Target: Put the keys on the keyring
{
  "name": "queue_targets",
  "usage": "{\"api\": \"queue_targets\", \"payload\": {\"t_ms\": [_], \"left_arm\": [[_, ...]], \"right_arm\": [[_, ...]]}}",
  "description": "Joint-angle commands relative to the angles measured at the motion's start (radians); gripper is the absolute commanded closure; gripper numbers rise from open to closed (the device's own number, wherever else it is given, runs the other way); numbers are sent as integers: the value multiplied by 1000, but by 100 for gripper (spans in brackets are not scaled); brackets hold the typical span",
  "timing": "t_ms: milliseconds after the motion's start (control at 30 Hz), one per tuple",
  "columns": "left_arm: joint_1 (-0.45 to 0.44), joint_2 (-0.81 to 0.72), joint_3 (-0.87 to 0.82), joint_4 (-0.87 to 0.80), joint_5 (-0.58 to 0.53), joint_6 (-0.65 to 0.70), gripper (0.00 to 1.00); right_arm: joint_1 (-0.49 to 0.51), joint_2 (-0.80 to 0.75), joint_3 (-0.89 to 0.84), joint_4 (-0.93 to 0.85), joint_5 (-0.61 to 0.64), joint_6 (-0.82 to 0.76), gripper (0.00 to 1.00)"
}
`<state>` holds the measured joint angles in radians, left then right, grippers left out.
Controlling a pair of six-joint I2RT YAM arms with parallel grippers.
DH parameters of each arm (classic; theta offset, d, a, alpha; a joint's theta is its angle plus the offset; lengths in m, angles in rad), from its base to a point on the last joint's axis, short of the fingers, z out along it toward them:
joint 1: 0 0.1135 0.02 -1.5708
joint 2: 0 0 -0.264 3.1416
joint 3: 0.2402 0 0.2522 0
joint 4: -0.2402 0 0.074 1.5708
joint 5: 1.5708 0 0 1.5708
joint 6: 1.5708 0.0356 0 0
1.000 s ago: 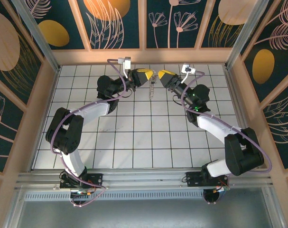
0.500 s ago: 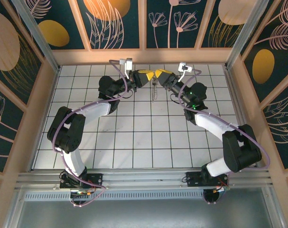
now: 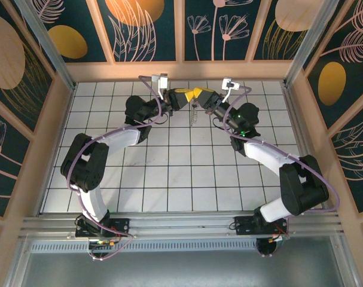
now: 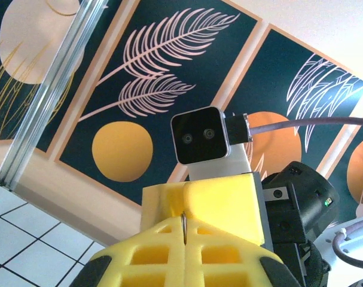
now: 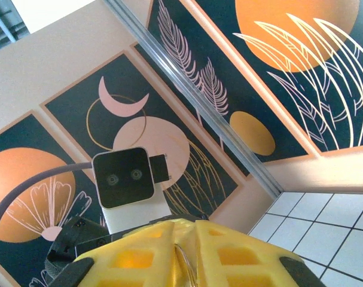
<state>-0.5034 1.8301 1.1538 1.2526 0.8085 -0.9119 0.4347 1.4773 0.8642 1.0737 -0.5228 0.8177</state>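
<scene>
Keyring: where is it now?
Top view: far middle of the table, the keyring dangles just below where the tips of the left gripper and right gripper meet.

From above, the small silvery dangling piece (image 3: 195, 113) below the meeting yellow fingertips (image 3: 182, 94) is too small to tell key from ring. The left gripper (image 4: 185, 234) runs off its wrist view's bottom edge, its seam hiding most of a pinched thin metal sliver (image 4: 184, 220). The thin wire loop (image 5: 182, 258) between the right gripper's (image 5: 189, 230) fingers is likewise cut off; whether they pinch it is unclear.
</scene>
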Motion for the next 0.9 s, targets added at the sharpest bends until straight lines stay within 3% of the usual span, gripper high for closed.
{"api": "queue_targets", "payload": {"t_ms": [0, 67, 233, 367, 433, 667, 867], "left_arm": [[-5, -1, 39, 47, 10, -7, 100], [-7, 1, 43, 44, 11, -6, 100], [-6, 7, 54, 37, 19, -4, 100], [-4, -13, 57, -26, 23, 56, 80], [-1, -35, 57, -85, 25, 114, 74], [31, -93, 68, -277, 55, 278, 69], [58, -79, 133, -457, 146, 399, 68]], "right_arm": [[5, -8, 6, 12, -21, -14, 93], [2, -16, 2, 0, -30, -23, 100], [-16, -38, -3, -28, -37, -43, 100], [-53, -59, 2, -69, -55, -68, 100], [-73, -68, 6, -88, -76, -81, 100], [-137, -89, 52, -219, -172, -166, 100], [-181, -78, 133, -369, -307, -278, 100]]}}
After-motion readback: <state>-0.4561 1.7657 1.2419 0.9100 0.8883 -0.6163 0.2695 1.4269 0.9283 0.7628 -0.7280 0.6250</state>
